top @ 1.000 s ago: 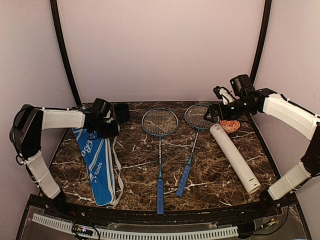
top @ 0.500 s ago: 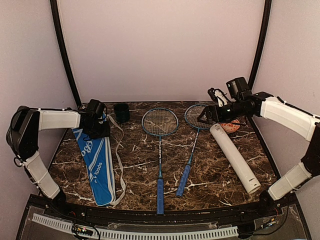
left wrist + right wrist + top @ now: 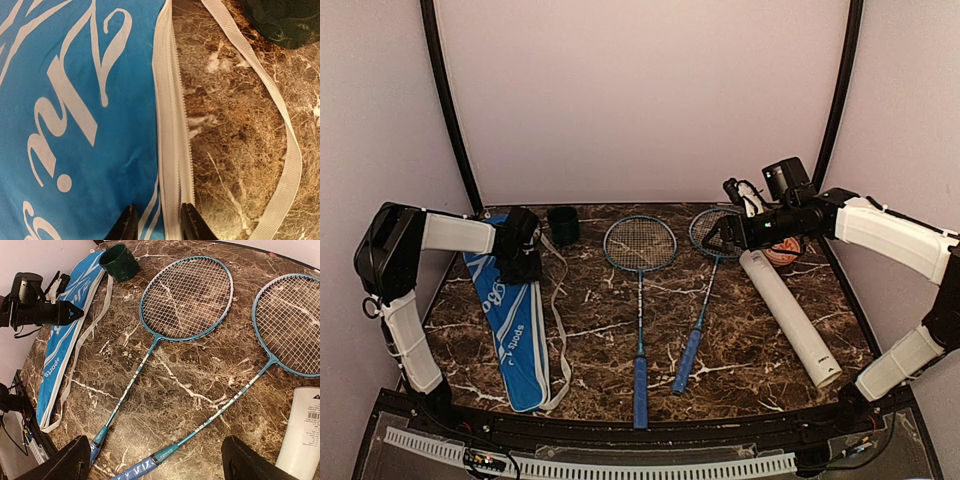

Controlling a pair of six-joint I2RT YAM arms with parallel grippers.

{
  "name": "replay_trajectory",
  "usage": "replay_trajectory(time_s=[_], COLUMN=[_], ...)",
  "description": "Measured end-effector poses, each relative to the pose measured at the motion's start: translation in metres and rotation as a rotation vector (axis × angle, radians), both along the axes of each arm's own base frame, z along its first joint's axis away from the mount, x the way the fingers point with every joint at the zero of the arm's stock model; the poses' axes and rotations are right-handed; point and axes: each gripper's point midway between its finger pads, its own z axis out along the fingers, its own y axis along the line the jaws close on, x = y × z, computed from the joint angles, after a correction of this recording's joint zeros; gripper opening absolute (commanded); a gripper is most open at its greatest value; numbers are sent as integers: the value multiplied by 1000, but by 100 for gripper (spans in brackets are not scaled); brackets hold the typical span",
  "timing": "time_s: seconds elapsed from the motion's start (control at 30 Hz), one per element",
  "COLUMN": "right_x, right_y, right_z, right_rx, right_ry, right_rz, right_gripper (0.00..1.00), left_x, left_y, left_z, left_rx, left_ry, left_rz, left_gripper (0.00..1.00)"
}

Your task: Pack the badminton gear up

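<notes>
The blue racket bag (image 3: 510,330) with white lettering lies flat at the left. My left gripper (image 3: 523,264) is low over its upper right edge. In the left wrist view its narrowly open tips (image 3: 160,225) straddle the bag's (image 3: 75,125) flat white zipper edge (image 3: 172,150). Two blue-handled rackets lie in the middle, the left racket (image 3: 639,244) and the right racket (image 3: 686,362). My right gripper (image 3: 720,237) hovers wide open and empty above the right racket's head (image 3: 292,322); in its wrist view the gripper (image 3: 157,465) is clear of both shafts. The long white tube (image 3: 790,315) lies at the right. I cannot make out any shuttlecocks.
A small dark cup (image 3: 562,224) stands at the back, just right of the bag's top. The bag's white strap (image 3: 280,150) loops loose on the marble beside the zipper. An orange patterned disc (image 3: 782,252) lies behind the tube's far end.
My left gripper has moved left and down onto the bag's zipper edge. My right gripper has moved left, from near the tube's far end to over the right racket's head.
</notes>
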Motion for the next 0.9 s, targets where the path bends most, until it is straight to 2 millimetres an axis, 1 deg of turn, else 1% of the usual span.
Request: replay_trajectory(time_s=[0.13, 0.27, 0.37, 0.6, 0.9], right_x=[0, 0, 0, 0, -1], right_y=[0, 0, 0, 0, 1], right_z=[0, 0, 0, 0, -1], right_rx=[0, -1, -1, -1, 1], right_ry=[0, 0, 0, 1, 4], right_rz=[0, 0, 0, 0, 4], right_gripper=[92, 92, 92, 92, 91], left_x=[-1, 0, 1, 0, -14], left_y=[1, 0, -1, -1, -2], left_z=[-6, -8, -9, -3, 29], left_rx=[6, 2, 0, -1, -13], left_ry=[12, 13, 10, 1, -48], left_rz=[1, -2, -4, -19, -98], left_gripper=[17, 6, 0, 0, 0])
